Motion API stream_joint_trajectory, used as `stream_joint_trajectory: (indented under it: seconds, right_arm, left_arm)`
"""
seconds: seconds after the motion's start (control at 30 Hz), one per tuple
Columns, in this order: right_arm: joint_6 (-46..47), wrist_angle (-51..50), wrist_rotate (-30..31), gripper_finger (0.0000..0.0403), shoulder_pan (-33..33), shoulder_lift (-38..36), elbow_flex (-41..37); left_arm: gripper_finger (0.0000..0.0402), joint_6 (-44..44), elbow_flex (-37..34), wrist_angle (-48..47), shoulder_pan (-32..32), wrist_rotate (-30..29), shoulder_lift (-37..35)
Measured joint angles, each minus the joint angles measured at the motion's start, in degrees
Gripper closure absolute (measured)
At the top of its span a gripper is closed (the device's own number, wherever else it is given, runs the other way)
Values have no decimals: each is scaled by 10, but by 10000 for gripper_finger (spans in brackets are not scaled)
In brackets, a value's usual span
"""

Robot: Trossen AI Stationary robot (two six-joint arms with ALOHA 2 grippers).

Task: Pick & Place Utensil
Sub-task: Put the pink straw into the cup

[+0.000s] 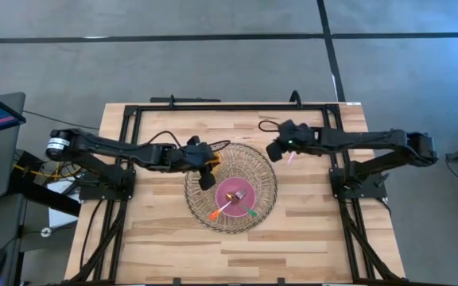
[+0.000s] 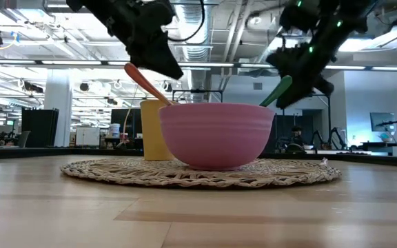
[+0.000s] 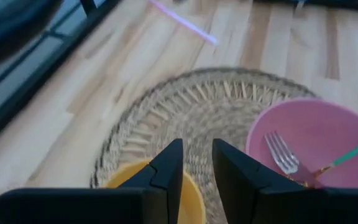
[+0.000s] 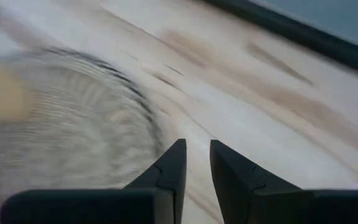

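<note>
We see a light wooden table [image 1: 308,238] of butcher-block planks, with a black frame [image 1: 133,111] along its far edge and sides. A round woven mat [image 1: 265,171] lies on it near the middle, and a thin pink stick [image 1: 291,158] lies just beside the mat
</note>
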Motion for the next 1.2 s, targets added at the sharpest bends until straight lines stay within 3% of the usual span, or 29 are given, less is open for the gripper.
stream_joint_trajectory:
  seconds: [0.1, 0.43, 0.73, 1.0, 1.2]
  right_arm:
    - [29, -25, 25, 337, -17, 37, 0]
    - [187, -169, 30, 337, -97, 133, 0]
    - [182, -141, 70, 337, -150, 169, 0]
    - [177, -141, 104, 337, -222, 169, 0]
    - [134, -60, 99, 337, -245, 201, 0]
  left_arm:
    - [314, 15, 0, 2, 0, -2, -23]
    - [314, 25, -52, 23, -7, -26, -101]
    - [314, 24, -91, 30, -6, -44, -161]
    - [314, 21, -106, 34, -7, -44, -171]
    - [314, 18, -112, 39, -7, -44, -171]
